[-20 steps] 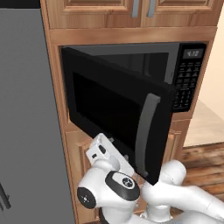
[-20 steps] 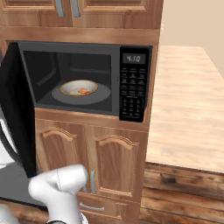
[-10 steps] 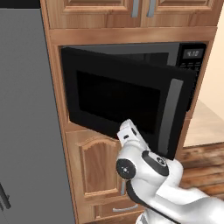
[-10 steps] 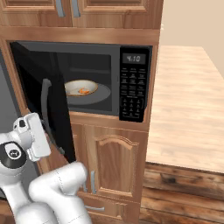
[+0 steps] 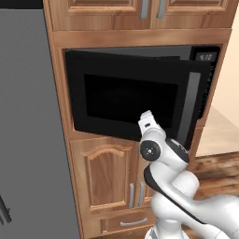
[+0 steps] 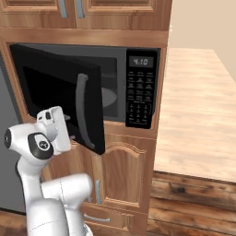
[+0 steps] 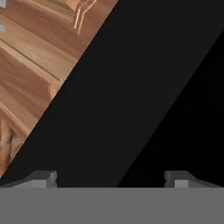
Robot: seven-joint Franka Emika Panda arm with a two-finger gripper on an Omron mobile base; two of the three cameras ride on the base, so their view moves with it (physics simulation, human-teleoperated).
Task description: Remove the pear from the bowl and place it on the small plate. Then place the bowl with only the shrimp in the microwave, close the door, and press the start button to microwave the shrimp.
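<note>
Against the black microwave door with dark glass window (image 5: 130,100), partly swung toward the black built-in microwave (image 6: 138,87): white arm raised, elbow bent, gripper (image 7: 109,177) pointed at the door's face, jaws spread wide, empty.

Display (image 6: 140,61) at top of keypad panel (image 6: 139,94) on microwave (image 6: 115,87): reads "4:10" in light digits on black. Same display (image 5: 205,57) seen from left base view: digits lit but too small to read with certainty. Keypad buttons below display: rows of small pale markings, not legible. No other readable text, brand or label on door (image 5: 126,100) or cabinets (image 6: 115,14).
</note>
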